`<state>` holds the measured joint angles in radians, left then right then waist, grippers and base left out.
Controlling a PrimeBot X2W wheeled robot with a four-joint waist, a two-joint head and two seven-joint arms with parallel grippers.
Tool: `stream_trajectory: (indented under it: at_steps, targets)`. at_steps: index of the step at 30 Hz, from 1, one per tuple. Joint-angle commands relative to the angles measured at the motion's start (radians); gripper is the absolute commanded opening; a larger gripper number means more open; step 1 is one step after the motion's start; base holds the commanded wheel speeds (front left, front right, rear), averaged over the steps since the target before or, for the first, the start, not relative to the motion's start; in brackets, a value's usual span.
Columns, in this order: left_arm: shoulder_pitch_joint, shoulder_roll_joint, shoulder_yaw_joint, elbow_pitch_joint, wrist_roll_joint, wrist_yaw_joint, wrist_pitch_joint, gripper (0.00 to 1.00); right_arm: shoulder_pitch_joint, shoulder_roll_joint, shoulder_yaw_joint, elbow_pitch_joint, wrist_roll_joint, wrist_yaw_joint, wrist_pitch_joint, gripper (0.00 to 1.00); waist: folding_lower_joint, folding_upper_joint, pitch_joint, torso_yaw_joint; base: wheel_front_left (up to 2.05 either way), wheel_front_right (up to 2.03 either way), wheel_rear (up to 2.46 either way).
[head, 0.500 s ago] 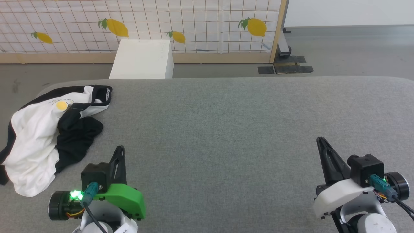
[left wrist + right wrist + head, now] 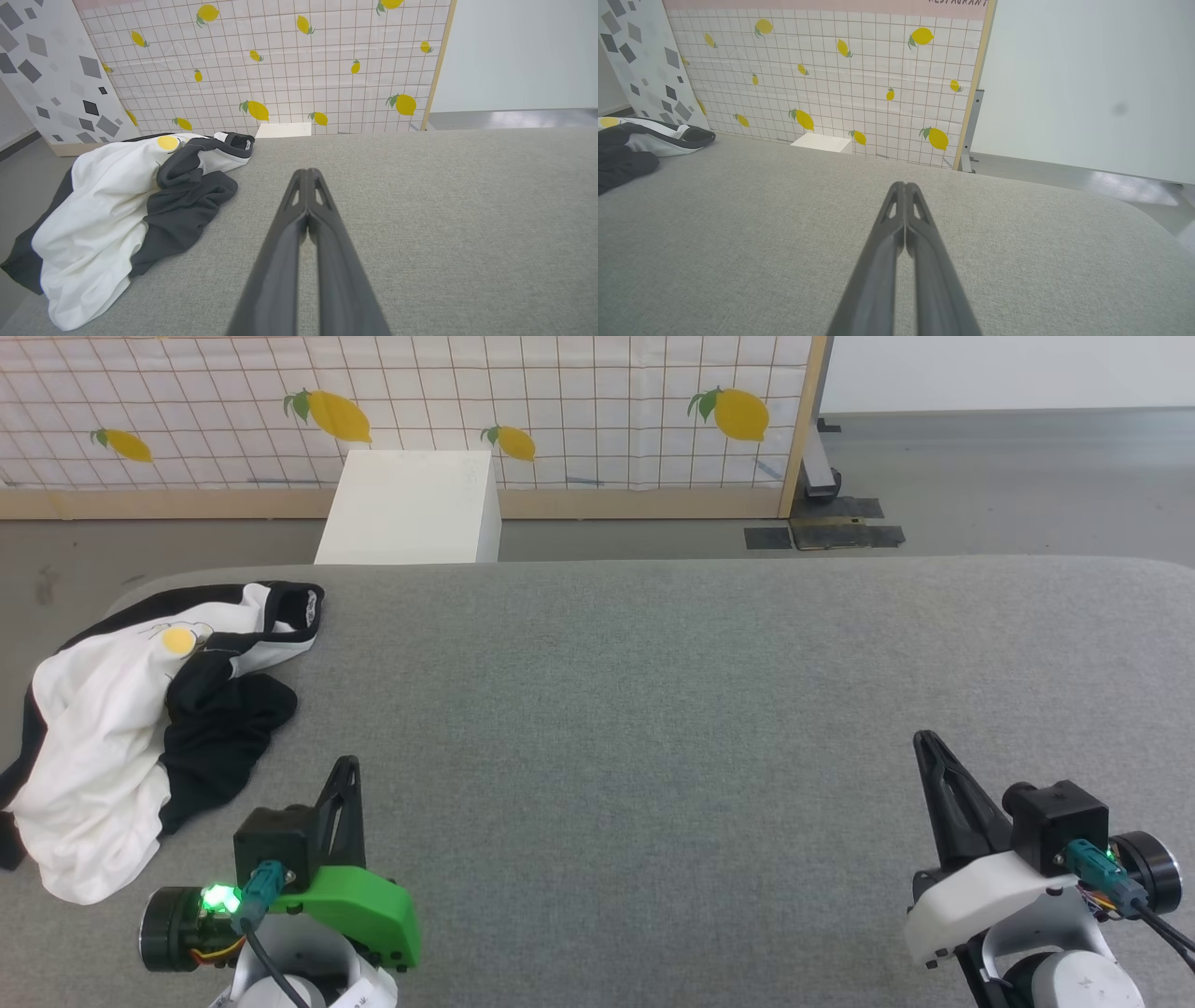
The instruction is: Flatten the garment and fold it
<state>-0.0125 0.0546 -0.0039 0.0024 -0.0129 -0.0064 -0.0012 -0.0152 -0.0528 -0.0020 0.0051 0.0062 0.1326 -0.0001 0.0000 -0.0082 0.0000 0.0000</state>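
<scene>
Nearby, the left gripper [image 2: 347, 763] and right gripper [image 2: 923, 739] point across the grey table [image 2: 653, 709], fingers pressed together. The crumpled garment [image 2: 121, 737] lies left of the left gripper, untouched. Cropped lettering [image 2: 957, 2] atop the far lemon-print wall [image 2: 831, 70] seemingly reads "RESTAURANT".

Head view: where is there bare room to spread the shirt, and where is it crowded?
The grey surface is bare from the garment rightward to its right edge, including between the left gripper and right gripper. Only the left end is crowded, where the garment lies bunched.
</scene>
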Motion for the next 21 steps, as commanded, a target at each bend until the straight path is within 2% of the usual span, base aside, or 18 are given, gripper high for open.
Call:
stream_trajectory:
  at_steps: [1,11,12,21]
  targets:
    - [0.013,-0.004,0.004,-0.002,0.013,0.006,0.001,0.00,0.015,0.003,0.002,-0.005,-0.006,-0.002,0.000,0.00,0.0000,0.0081,0.000,0.000,0.00,0.00,0.00]
    - [0.013,-0.004,0.004,-0.002,0.013,0.006,0.001,0.00,0.015,0.003,0.002,-0.005,-0.006,-0.002,0.000,0.00,0.0000,0.0081,0.000,0.000,0.00,0.00,0.00]
    - [0.000,0.000,0.000,0.000,0.000,0.000,0.000,1.00,0.000,0.000,0.000,0.000,0.000,0.000,0.000,1.00,0.0000,0.0000,0.000,0.000,0.00,0.00,0.00]
    - [-0.005,0.000,-0.010,0.008,-0.012,0.005,-0.010,1.00,-0.003,0.000,0.001,0.005,0.006,0.000,-0.008,1.00,0.0000,0.0004,0.000,0.001,0.00,0.00,0.00]
